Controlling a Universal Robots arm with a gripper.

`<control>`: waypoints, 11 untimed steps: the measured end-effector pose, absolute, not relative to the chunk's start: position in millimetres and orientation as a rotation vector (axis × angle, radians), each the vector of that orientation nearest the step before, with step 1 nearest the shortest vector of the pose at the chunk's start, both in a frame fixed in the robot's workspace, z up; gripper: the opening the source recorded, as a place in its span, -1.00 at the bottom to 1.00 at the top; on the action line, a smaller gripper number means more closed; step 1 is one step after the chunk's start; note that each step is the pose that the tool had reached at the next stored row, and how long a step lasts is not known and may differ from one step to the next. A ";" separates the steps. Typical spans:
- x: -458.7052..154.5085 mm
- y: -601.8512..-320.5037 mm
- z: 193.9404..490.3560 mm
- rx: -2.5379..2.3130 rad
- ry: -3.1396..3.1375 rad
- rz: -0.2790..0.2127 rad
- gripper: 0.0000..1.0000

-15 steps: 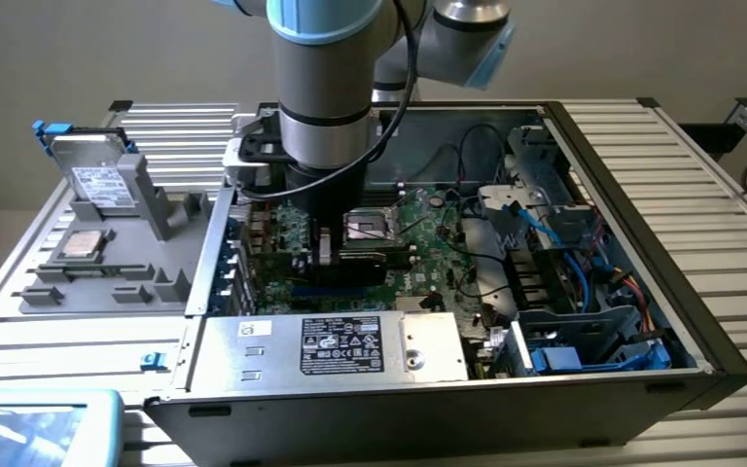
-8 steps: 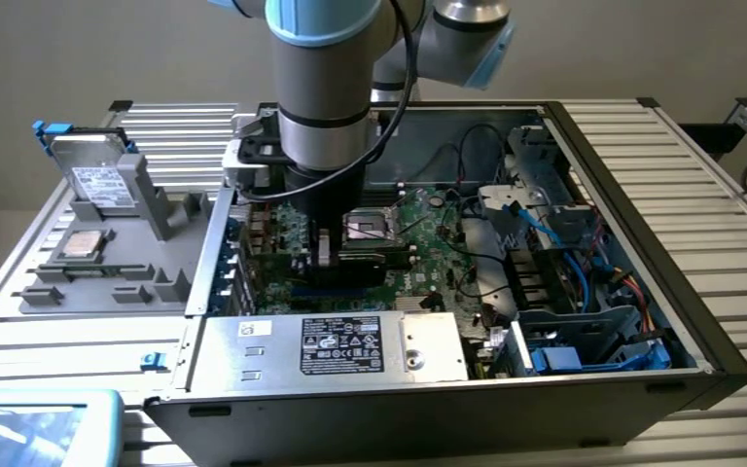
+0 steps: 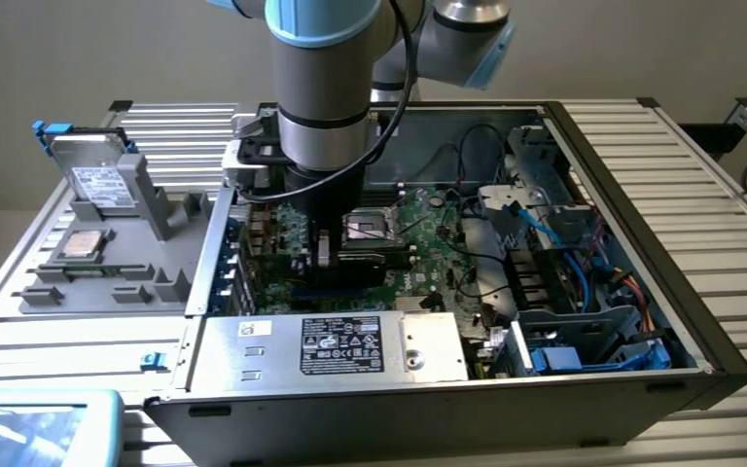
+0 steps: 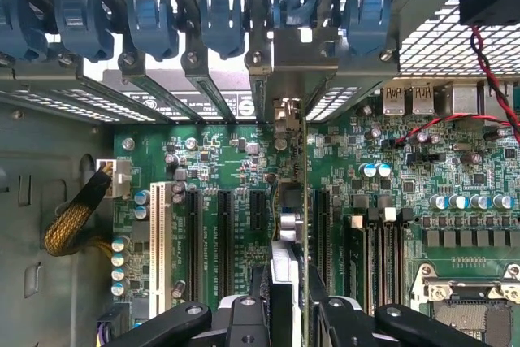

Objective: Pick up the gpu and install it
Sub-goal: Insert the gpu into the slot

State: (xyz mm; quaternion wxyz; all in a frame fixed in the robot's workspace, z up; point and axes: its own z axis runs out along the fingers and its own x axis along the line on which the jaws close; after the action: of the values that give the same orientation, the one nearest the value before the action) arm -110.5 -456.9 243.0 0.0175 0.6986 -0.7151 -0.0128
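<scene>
The gripper is down inside the open computer case, its jaws drawn in narrow against the two faces of the gpu, which it holds upright on its long edge. In the wrist view the card shows edge-on as a thin strip. A green circuit board edge runs along one side, with silver and black parts bulging from the other face. Its far end carries a bright metal bracket that reaches the case's rear wall, under the row of blue slot clips.

The card stands over the motherboard, in line with the long black expansion slots and between them and the memory slots beside the processor socket. Whether its lower edge is fully seated in a slot cannot be told.

In the exterior view the arm comes straight down over the board's middle, nearer the case's rear wall than its drive bays. The gripper is low, just behind the power supply at the case's near edge. Outside the case, at the exterior view's left, a grey fixture on the slatted table holds a silver hard drive upright.
</scene>
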 end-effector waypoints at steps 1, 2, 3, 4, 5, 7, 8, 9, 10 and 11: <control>-110.5 -456.9 243.0 2.171 -2.222 -0.040 -0.44; -110.5 -456.9 242.9 2.171 -2.222 -0.040 -0.44; -110.5 -456.9 242.9 2.171 -2.222 -0.040 -0.44; -110.5 -456.9 242.7 2.171 -2.222 -0.040 -0.44; -110.5 -456.9 242.6 2.171 -2.222 -0.040 -0.44; -110.5 -456.9 242.5 2.171 -2.221 -0.040 -0.44; -110.5 -456.8 242.2 2.172 -2.222 -0.040 -0.44; -110.5 -456.9 242.2 2.172 -2.222 -0.040 -0.44; -110.5 -456.9 242.2 2.171 -2.221 -0.040 -0.44; -110.5 -456.9 242.2 2.171 -2.221 -0.040 -0.44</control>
State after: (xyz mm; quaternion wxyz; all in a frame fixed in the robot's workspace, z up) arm -110.5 -456.9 242.2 0.0175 0.6989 -0.7149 -0.0128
